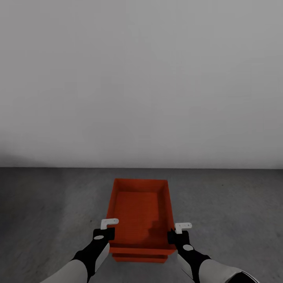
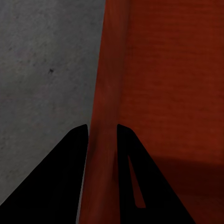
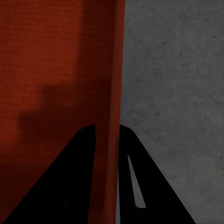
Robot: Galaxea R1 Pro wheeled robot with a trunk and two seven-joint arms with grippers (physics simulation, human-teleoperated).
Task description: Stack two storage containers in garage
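Now in the garage, both storage containers sit stacked on the dark concrete floor (image 1: 47, 204) close to the foot of the plain grey wall (image 1: 141, 78). The upper container (image 1: 141, 212), orange-red and empty, rests inside or on the lower container (image 1: 139, 258), of which a strip of rim peeks out beneath. The left claw (image 1: 105, 230) is clenched on the upper bin's left wall, the right claw (image 1: 177, 232) on its right wall, likely to keep it level while seating it. Both bins appear empty.
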